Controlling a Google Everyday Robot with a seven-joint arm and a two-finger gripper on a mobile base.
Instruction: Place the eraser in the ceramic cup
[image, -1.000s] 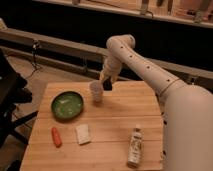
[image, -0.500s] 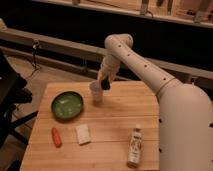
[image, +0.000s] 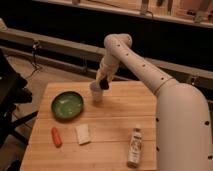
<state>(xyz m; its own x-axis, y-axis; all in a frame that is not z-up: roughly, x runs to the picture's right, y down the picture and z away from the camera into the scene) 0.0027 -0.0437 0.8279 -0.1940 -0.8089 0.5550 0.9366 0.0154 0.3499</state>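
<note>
Gripper (image: 103, 81) clenched on eraser (image: 104, 86); ceramic cup (image: 95, 93) just below-left of jaws. Step: carry to cup. Next: centre over mouth, lower, release.

item 1: eraser (image: 104, 85). small dark, blackish chunk, shape blurred, narrower than the cup mouth. state: held off the surface, pinched at the very tip of the gripper (image: 103, 81). place: directly under the gripper, just above the cup's right rim, not inside the cup.

item 2: cup (image: 95, 94). small, plain white, ceramic, tapering slightly toward the base, no handle to be seen. state: upright, mouth open upward; contents cannot be told. place: just below the gripper and a little to its left in the view, its rim close beneath the held eraser; whether rim and eraser touch cannot be told.
</note>
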